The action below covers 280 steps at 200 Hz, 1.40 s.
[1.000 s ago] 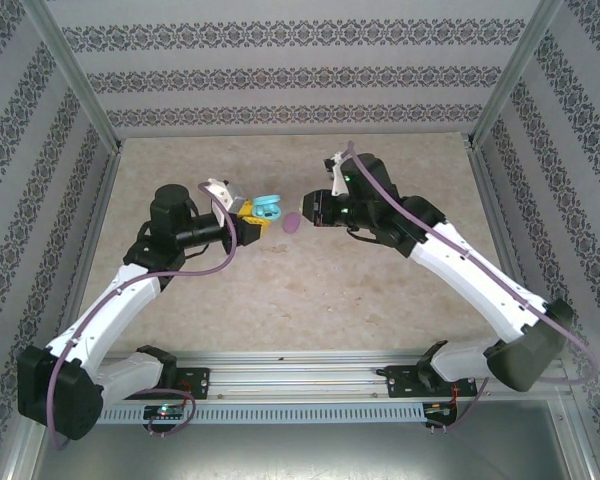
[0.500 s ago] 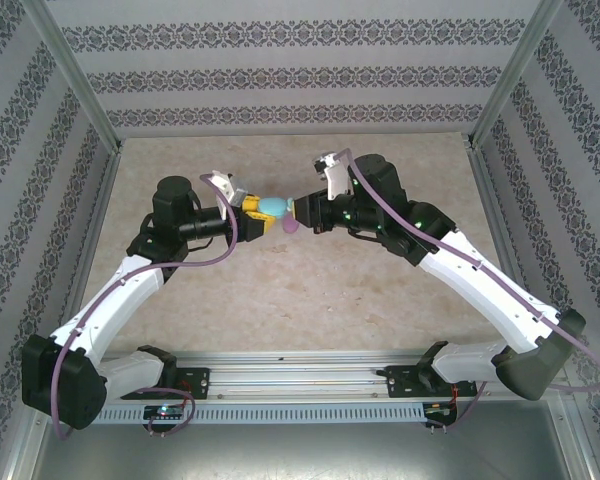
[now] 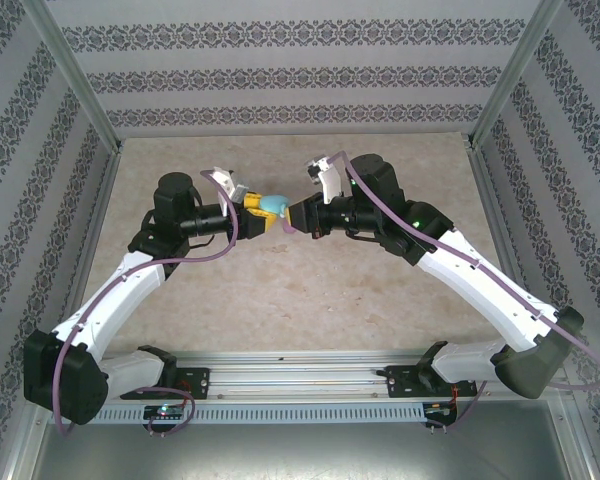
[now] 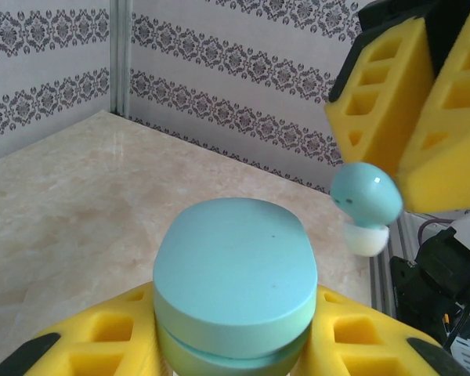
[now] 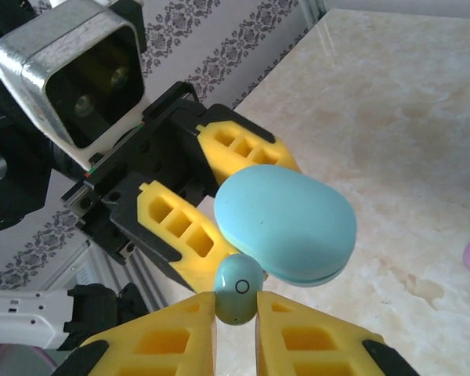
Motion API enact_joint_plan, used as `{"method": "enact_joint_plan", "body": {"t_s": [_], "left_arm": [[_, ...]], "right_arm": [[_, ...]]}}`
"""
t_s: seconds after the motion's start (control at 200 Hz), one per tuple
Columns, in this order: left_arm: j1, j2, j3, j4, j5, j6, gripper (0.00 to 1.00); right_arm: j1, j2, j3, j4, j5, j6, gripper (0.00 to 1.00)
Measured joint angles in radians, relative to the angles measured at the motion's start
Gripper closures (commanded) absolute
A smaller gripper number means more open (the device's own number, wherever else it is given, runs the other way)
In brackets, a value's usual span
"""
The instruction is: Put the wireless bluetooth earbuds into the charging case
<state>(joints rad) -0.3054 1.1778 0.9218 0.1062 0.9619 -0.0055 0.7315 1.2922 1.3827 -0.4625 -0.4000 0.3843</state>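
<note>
Jaws of the left gripper are clamped on the case. Those of the right gripper are narrowed on a bud. The two meet above the desk, with the right tips at 4 o'clock of the case.

Left wrist view: the case turns its broad face to the lens, long axis 9 to 3. A seam rings its lower edge, and no socket is exposed. The bud hangs at 2 o'clock of it, apart, blue dome up and white tip toward 6. Its long axis runs 12 to 6.

Right wrist view: the bud is pinched at the very tips, ring-marked face to the lens, just at 7 o'clock of the case. The case's long axis runs 10 to 4.

Judgement: the lid appears shut. Seating should wait until a socket faces the white tip. The approach should then run along the bud's axis, slowly, since so shallow a pinch may let it pivot.
</note>
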Motion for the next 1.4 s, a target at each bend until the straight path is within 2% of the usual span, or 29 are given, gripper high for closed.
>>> {"method": "enact_joint_plan", "body": {"t_s": [0.395,0.819,1.189,1.399], "left_arm": [[0.007,0.005,0.003,-0.004,0.003,-0.004,0.92],[0.013,0.005,0.003,-0.003,0.0,-0.004,0.92],[0.012,0.005,0.003,-0.003,0.017,-0.004,0.92],[0.012,0.005,0.003,-0.002,0.026,-0.012,0.92]], "right_arm": [[-0.001,0.074,0.023,-0.028,-0.064,-0.022,0.82],[-0.049,0.107,0.079,-0.034,-0.133,-0.021,0.82],[-0.078,0.126,0.093,-0.021,-0.136,-0.026,0.82],[-0.089,0.146,0.131,-0.055,-0.132,-0.084,0.82]]}}
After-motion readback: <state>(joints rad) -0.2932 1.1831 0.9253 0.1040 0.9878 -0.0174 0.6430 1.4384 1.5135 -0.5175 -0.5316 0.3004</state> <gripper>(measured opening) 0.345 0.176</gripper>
